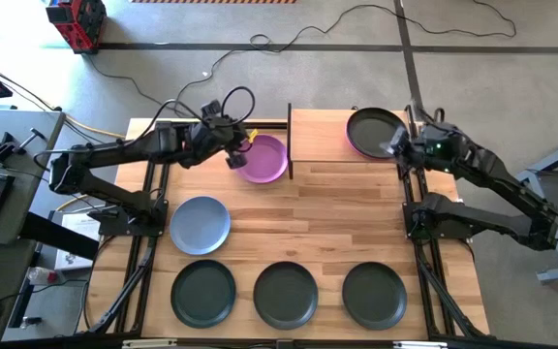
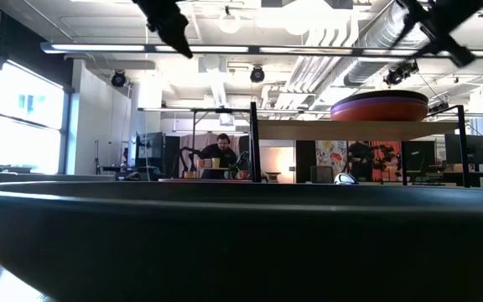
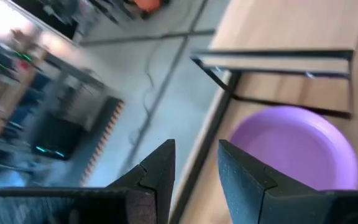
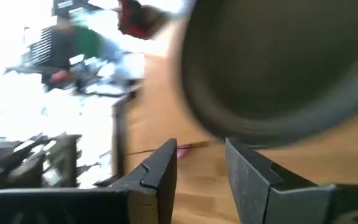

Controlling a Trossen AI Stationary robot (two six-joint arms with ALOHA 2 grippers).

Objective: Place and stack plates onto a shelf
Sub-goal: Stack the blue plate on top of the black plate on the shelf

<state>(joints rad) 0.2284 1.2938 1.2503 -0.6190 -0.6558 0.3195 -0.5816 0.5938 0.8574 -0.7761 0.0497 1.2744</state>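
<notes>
Both grippers stand with fingers parted and hold nothing, each just beside a plate near the shelf.

From above, the left gripper sits at the edge of a purple plate on the tabletop just left of the shelf, while the right gripper is at the rim of a dark plate topping the stack on the shelf. A pale blue plate and three dark plates lie nearer the front. Only the low view shows the stack's side: orange-red and purple layers on the shelf board. The left wrist view shows its empty fingers beside the purple plate; the right wrist view shows a clear gap between its fingers, the dark plate beyond.
</notes>
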